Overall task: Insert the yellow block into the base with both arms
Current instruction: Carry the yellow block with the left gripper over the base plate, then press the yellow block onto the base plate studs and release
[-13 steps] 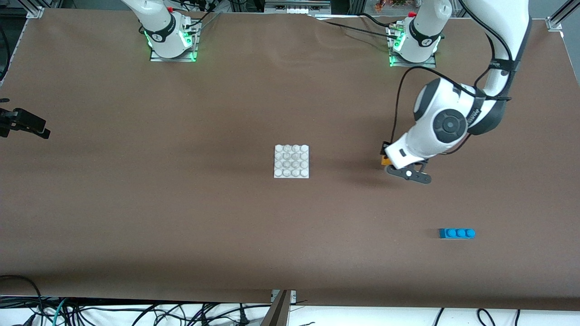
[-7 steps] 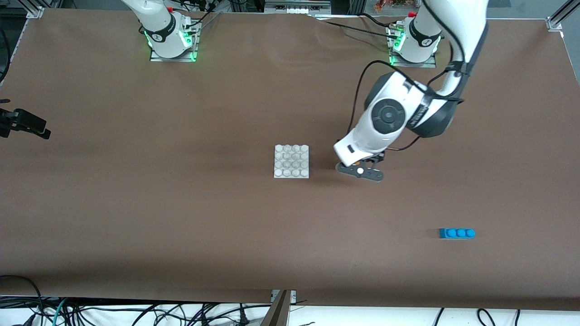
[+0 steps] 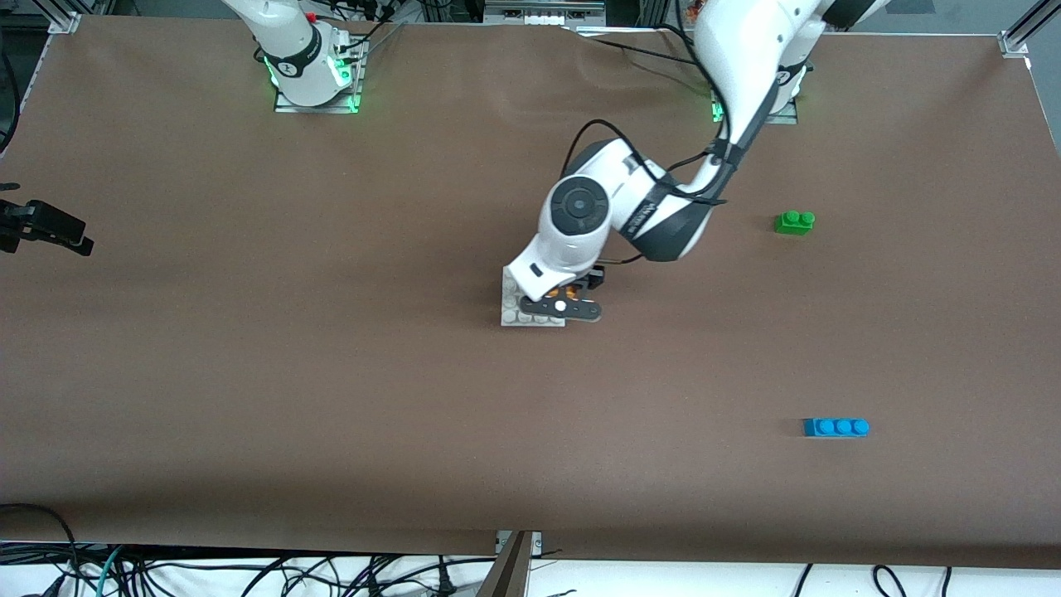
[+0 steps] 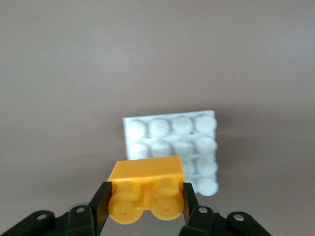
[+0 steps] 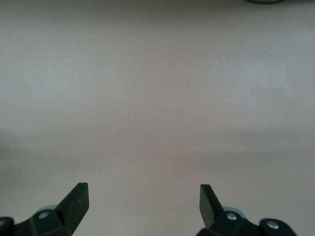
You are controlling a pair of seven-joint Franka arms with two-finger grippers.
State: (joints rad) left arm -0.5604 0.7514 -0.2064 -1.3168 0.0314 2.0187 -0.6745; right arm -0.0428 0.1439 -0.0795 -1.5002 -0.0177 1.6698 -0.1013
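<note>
Table (image 3: 249,398), one, covered in brown. Arms, two: the left arm (image 3: 630,207) reaches from its base to the table's middle; the right arm (image 3: 294,50) shows only its base, first link and gripper fingers in the front view and waits. Base (image 3: 509,308), one, white and studded, lying directly under the left gripper (image 3: 564,297) and partly hidden by it in the front view; the left wrist view shows it (image 4: 170,142) whole enough to count four studs across. Bricks, three: one blue three-stud brick (image 3: 835,427), nearer to the front camera than the left gripper and toward the left arm's end of the table; one green two-stud brick (image 3: 794,221), also toward that end, farther from the camera; one yellow block (image 3: 568,292), a mere orange sliver in the front view, but in the left wrist view (image 4: 146,189) plainly clamped between the two black fingers (image 4: 101,206), held above the base, whether touching it I cannot tell. Right gripper (image 5: 142,204): its wrist view shows its fingers spread wide with nothing between, over bare brown table.
</note>
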